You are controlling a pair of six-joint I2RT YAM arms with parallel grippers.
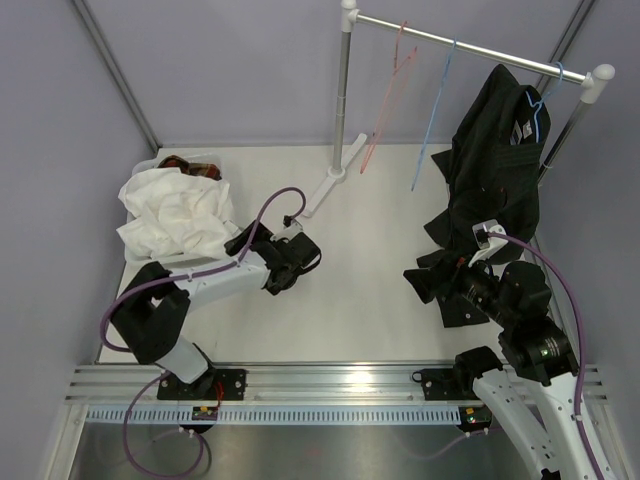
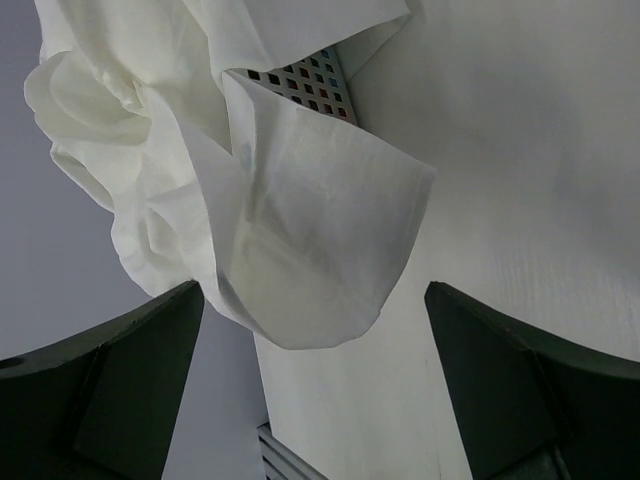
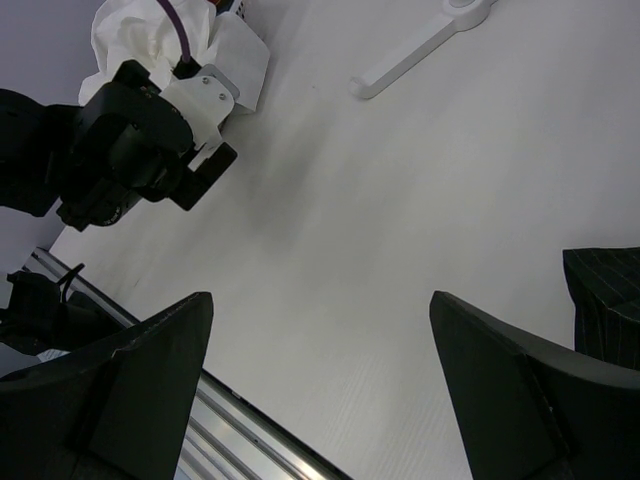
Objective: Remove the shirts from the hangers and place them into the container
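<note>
Top view first. The white shirt [image 1: 175, 215] is heaped in the white basket [image 1: 146, 164] at the far left and spills over its near side. A bit of the plaid shirt [image 1: 192, 166] pokes out behind it. The black shirt [image 1: 495, 165] hangs on a light blue hanger [image 1: 541, 106] at the right end of the chrome rail [image 1: 470, 50], with its lower part trailing onto the table [image 1: 350, 310]. A pink-red hanger [image 1: 385, 110] and a second light blue hanger [image 1: 433, 115] hang bare further left on the rail. My left gripper [image 1: 248, 242] sits just beside the white pile. My right gripper [image 1: 438, 297] is raised, by the black shirt's hem.

Left wrist: the fingers [image 2: 150, 380] are spread wide with nothing gripped, and a white cuff droops over the basket's lattice corner just ahead.

Right wrist: the fingers [image 3: 140, 380] are wide apart too, holding nothing. There's bare table ahead, the left arm is across the way, and the black shirt shows at the right edge.
</note>
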